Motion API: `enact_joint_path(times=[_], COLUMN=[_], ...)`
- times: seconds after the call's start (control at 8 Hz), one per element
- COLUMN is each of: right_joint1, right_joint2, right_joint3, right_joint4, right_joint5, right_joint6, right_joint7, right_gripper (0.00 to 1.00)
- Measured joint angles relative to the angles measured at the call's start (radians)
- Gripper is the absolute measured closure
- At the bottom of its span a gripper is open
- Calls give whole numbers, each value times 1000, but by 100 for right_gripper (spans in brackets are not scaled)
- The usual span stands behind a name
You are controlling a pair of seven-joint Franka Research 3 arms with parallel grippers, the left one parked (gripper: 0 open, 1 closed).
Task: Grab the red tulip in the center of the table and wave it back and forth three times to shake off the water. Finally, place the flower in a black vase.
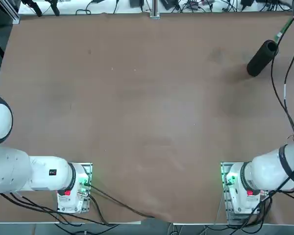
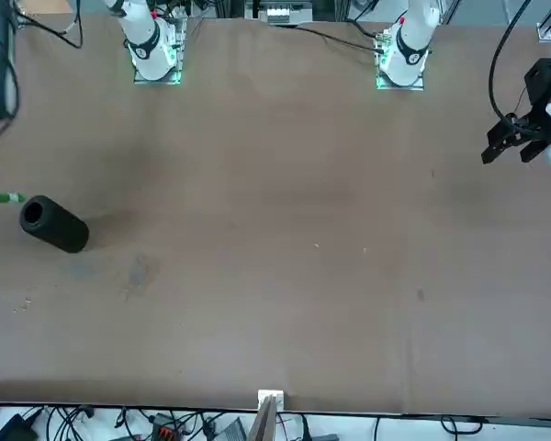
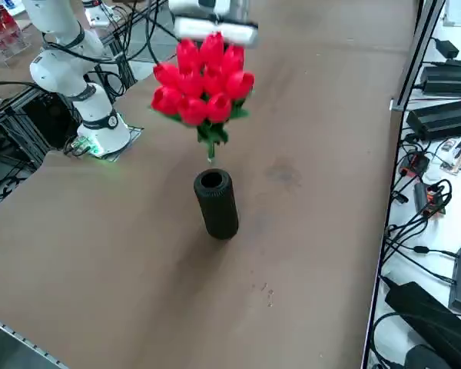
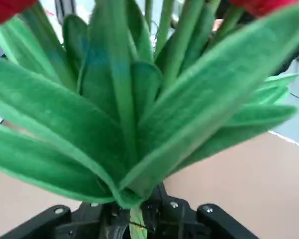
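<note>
Closed on the stem, the right gripper [image 4: 137, 214] holds the red tulip [image 3: 203, 81] with blooms up and its pale tip [image 3: 211, 159] near the mouth of the upright black vase [image 3: 217, 207]; spread leaves [image 4: 65, 124] hide that mouth from the wrist view. Placing seems to be in hand, so the next move calls for centring the tip, then lowering straight, lest it catch the rim and topple the vase. Farther off, cables [image 3: 415, 231] and black boxes [image 3: 446, 119] lie beyond the table [image 3: 100, 254].
</note>
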Motion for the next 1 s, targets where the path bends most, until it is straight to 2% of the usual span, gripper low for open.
enact_joint_path(times=[0.5,1.0], right_joint1=[22,43], right_joint2=[7,12], right_joint3=[5,7], right_joint4=[-125,-197], right_joint5=[-155,-161], right_joint6=[62,59], right_joint7=[244,294], right_gripper=[86,85])
